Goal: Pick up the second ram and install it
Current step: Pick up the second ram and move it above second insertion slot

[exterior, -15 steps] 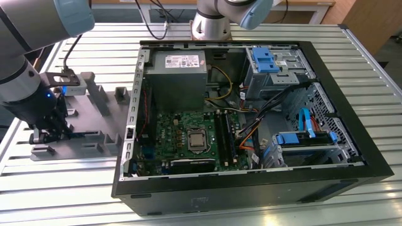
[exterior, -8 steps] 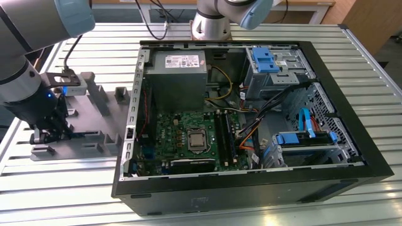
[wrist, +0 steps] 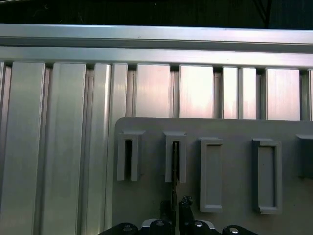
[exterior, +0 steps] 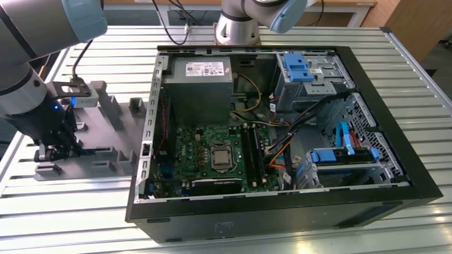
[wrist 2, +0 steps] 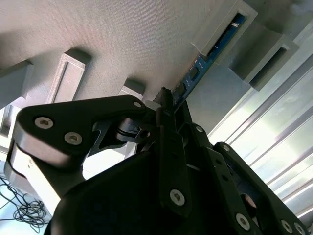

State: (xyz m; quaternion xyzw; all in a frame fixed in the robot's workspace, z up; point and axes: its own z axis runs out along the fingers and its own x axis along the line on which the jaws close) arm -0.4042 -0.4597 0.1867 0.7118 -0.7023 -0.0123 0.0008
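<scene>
The second ram (wrist 2: pixel 215 46) stands on edge in a slot of the gray fixture (wrist: pixel 230 129), its far end hidden by the slot wall. The gripper (wrist 2: pixel 166 100) has its fingers (wrist: pixel 185 204) pinched on the stick's near end, the contact partly masked. An open computer case (exterior: pixel 395 174) sits alongside on the desk (exterior: pixel 71 211).

bright even light, glare on aluminium table (wrist: pixel 195 93)

- Exterior view looks down from well back on the case (exterior: pixel 282 214) and fixture (exterior: pixel 116 114).
- Both wrist views sit close over the fixture (wrist 2: pixel 122 39) (wrist: pixel 234 132), sharing ram (wrist 2: pixel 205 61) (wrist: pixel 174 166) and gripper (wrist 2: pixel 166 100) (wrist: pixel 175 203); the second slantwise.
</scene>
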